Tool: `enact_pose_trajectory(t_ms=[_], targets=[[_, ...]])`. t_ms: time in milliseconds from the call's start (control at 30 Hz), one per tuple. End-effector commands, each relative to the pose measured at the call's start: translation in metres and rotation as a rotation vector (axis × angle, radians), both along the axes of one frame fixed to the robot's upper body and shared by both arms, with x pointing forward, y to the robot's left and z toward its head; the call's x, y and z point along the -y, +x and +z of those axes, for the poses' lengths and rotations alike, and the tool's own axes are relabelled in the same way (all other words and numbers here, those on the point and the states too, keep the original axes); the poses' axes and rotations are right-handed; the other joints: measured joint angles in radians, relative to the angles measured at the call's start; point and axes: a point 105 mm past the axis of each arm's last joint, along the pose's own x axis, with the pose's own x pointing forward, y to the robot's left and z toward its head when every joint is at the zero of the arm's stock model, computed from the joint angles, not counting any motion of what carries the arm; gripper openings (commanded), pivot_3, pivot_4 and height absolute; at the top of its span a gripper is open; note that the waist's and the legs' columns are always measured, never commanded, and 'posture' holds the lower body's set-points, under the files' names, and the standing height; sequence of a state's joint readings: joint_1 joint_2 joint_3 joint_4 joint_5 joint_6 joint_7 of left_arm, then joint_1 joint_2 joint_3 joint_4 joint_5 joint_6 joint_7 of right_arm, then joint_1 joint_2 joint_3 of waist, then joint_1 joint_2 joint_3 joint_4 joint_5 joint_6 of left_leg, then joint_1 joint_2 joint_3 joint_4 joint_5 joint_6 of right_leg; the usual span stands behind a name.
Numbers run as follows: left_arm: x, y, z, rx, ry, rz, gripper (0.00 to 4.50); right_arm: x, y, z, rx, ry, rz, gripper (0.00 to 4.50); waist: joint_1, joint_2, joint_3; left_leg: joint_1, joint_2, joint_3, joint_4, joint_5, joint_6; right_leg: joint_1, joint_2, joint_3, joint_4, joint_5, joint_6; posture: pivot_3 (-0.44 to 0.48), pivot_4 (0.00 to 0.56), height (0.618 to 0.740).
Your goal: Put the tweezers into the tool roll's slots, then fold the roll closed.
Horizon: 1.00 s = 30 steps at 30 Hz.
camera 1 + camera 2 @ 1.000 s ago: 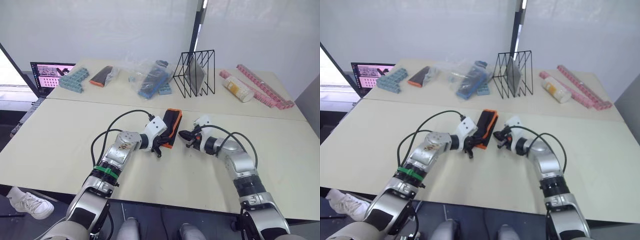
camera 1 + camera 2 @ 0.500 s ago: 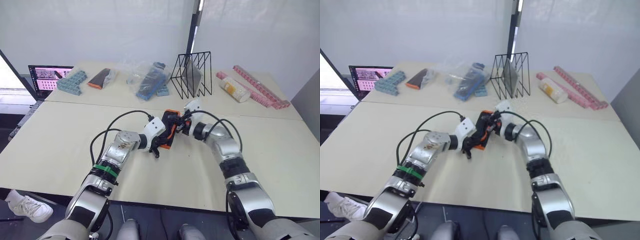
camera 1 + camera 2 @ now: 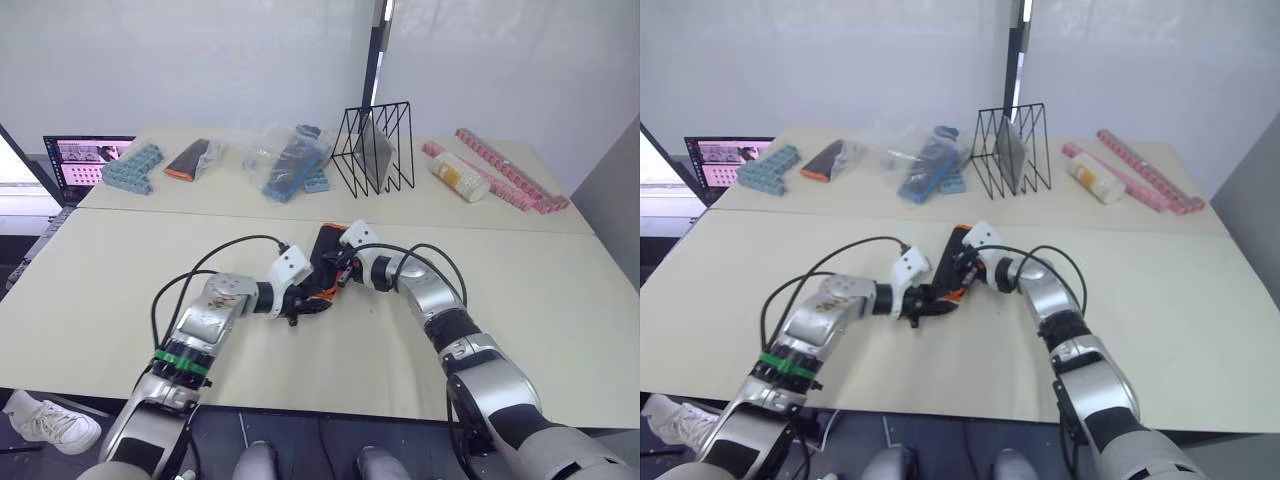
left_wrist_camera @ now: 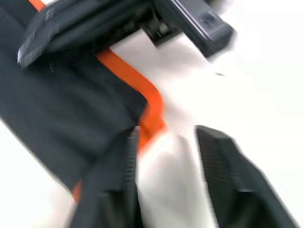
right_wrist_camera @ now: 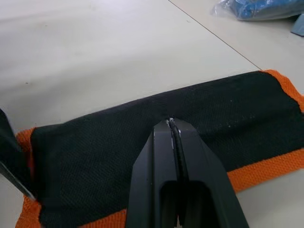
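Both my arms reach forward and inward over the pale surface (image 3: 120,300), elbows bent, forearms converging on the tool roll (image 3: 328,262) near the middle of the near half.

My left tool (image 3: 300,306) sits at the roll's near end. In the left wrist view its two fingers (image 4: 223,185) stand parted, one at the roll's orange-edged corner, the other over bare surface; nothing is gripped between them.

My right tool (image 3: 342,272) comes in from the right side, wrist turned toward the roll. In the right wrist view its fingers are pressed together tip to tip, resting on top of the black fabric at mid-length; whether they pinch any cloth I cannot tell.

The roll lies folded shut: a flat black woven strip with orange edging along its long side and at both ends, long axis running away from me, slightly slanted. No tweezers or slots visible.

Beyond a seam in the surface, on the far part: a teal block set (image 3: 128,168) at far left, a black-and-orange pouch in clear wrap (image 3: 190,158), a clear bag holding blue items (image 3: 288,160), a black wire rack (image 3: 372,148), a clear cylinder with yellowish contents (image 3: 462,178), and a pink strip (image 3: 505,170). A screen (image 3: 82,155) glows off the far left edge. No writing is legible anywhere.
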<state>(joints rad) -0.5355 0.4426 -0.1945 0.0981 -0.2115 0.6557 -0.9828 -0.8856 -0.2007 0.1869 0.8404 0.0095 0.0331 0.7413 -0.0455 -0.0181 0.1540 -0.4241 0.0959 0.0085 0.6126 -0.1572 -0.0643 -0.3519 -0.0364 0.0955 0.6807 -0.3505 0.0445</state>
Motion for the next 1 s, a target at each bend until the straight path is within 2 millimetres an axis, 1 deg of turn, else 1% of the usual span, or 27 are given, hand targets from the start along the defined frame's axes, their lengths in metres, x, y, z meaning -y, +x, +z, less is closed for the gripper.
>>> enact_pose_trajectory(t_ms=[33, 100, 133, 200, 267, 367, 500, 600, 700, 733, 800, 833, 900, 1000], targets=[[-0.009, -0.005, 0.031, 0.070, -0.102, 0.017, 3.61, 0.009, -0.005, -0.030, -0.110, -0.041, -0.033, 0.00, 0.002, 0.000, 0.000, 0.000, 0.000, 0.000, 0.000, 0.000, 0.000, 0.000, 0.000, 0.000, 0.000, 0.000, 0.000, 0.000, 0.150, 0.713], [-0.011, -0.003, 0.045, 0.107, -0.169, 0.053, 4.25, 0.009, -0.007, -0.031, -0.129, -0.026, -0.030, 0.00, 0.007, -0.001, 0.001, -0.001, 0.000, 0.000, 0.000, 0.001, -0.001, 0.000, 0.000, 0.000, 0.000, 0.000, 0.000, 0.000, 0.150, 0.713], [-0.011, -0.001, 0.051, 0.111, -0.206, 0.069, 4.49, 0.009, -0.009, -0.032, -0.135, -0.024, -0.025, 0.00, 0.008, -0.001, 0.001, -0.001, 0.000, 0.000, 0.001, 0.001, -0.001, 0.000, 0.000, 0.000, 0.000, 0.000, 0.000, 0.000, 0.150, 0.713], [-0.010, 0.003, 0.056, 0.135, -0.234, 0.095, 4.49, 0.009, -0.010, -0.032, -0.143, -0.015, -0.023, 0.00, 0.009, -0.001, 0.001, -0.001, 0.000, 0.000, 0.001, 0.001, -0.001, 0.000, 0.000, 0.000, -0.001, 0.000, 0.000, 0.000, 0.150, 0.713], [-0.009, 0.009, 0.057, 0.151, -0.242, 0.120, 4.49, 0.009, -0.010, -0.031, -0.144, -0.005, -0.024, 0.00, 0.008, -0.001, 0.001, -0.001, 0.000, 0.000, 0.001, 0.001, -0.001, 0.000, 0.000, 0.000, -0.001, 0.000, 0.000, 0.000, 0.150, 0.713], [-0.003, 0.021, 0.052, 0.149, -0.246, 0.145, 3.64, 0.011, -0.009, -0.024, -0.138, 0.024, -0.031, 0.00, 0.008, -0.001, 0.001, -0.001, 0.000, 0.000, 0.001, 0.001, -0.001, 0.000, 0.000, 0.000, -0.001, 0.000, 0.000, 0.000, 0.150, 0.713], [0.005, 0.029, 0.043, 0.137, -0.228, 0.129, 2.31, 0.011, -0.009, -0.019, -0.146, 0.063, -0.038, 0.00, 0.008, -0.001, 0.001, -0.002, 0.000, 0.000, 0.000, 0.001, -0.001, 0.000, 0.000, 0.000, -0.001, 0.000, 0.000, 0.000, 0.150, 0.713], [0.014, 0.035, 0.029, 0.137, -0.172, 0.106, 1.34, 0.009, -0.011, -0.014, -0.148, 0.109, -0.029, 0.00, 0.012, -0.001, 0.001, -0.002, 0.000, 0.000, 0.000, 0.001, -0.001, -0.001, 0.000, 0.000, -0.001, 0.000, 0.000, 0.000, 0.150, 0.713], [0.022, 0.040, 0.015, 0.135, -0.141, 0.098, 0.26, 0.005, -0.013, -0.014, -0.151, 0.124, -0.026, 0.00, 0.015, -0.001, 0.001, -0.003, 0.000, 0.000, 0.000, 0.001, -0.001, -0.001, 0.000, 0.000, -0.002, 0.000, 0.000, 0.000, 0.150, 0.713], [0.025, 0.042, 0.012, 0.135, -0.140, 0.098, 0.03, 0.004, -0.013, -0.014, -0.151, 0.124, -0.027, 0.00, 0.016, -0.001, 0.001, -0.004, 0.000, 0.000, 0.000, 0.001, -0.001, -0.002, 0.000, 0.000, -0.002, 0.000, 0.000, 0.000, 0.150, 0.713], [0.029, 0.045, 0.005, 0.122, -0.140, 0.103, 0.03, 0.002, -0.014, -0.015, -0.152, 0.125, -0.024, 0.00, 0.015, -0.001, 0.001, -0.003, 0.000, 0.000, 0.000, 0.001, -0.001, -0.002, 0.000, 0.000, -0.002, 0.000, 0.000, 0.000, 0.150, 0.713], [0.028, 0.048, -0.003, 0.112, -0.112, 0.115, 0.03, 0.000, -0.015, -0.016, -0.151, 0.127, -0.024, 0.00, 0.015, -0.001, 0.001, -0.003, 0.000, 0.000, 0.000, 0.001, -0.001, -0.002, 0.000, 0.000, -0.002, 0.000, 0.000, 0.000, 0.150, 0.713], [0.025, 0.051, -0.018, 0.080, -0.070, 0.145, 0.03, -0.001, -0.015, -0.016, -0.139, 0.128, -0.030, 0.00, 0.012, -0.001, 0.001, -0.003, 0.000, 0.000, 0.000, 0.001, -0.001, -0.002, 0.000, 0.000, -0.002, 0.000, 0.000, 0.000, 0.150, 0.713], [0.018, 0.049, -0.037, 0.051, -0.003, 0.156, 0.03, -0.002, -0.013, -0.011, -0.125, 0.165, -0.053, 0.00, 0.006, -0.001, 0.001, -0.002, 0.000, 0.000, -0.001, 0.001, -0.001, -0.001, 0.000, 0.000, -0.002, 0.000, 0.000, 0.000, 0.150, 0.713]])
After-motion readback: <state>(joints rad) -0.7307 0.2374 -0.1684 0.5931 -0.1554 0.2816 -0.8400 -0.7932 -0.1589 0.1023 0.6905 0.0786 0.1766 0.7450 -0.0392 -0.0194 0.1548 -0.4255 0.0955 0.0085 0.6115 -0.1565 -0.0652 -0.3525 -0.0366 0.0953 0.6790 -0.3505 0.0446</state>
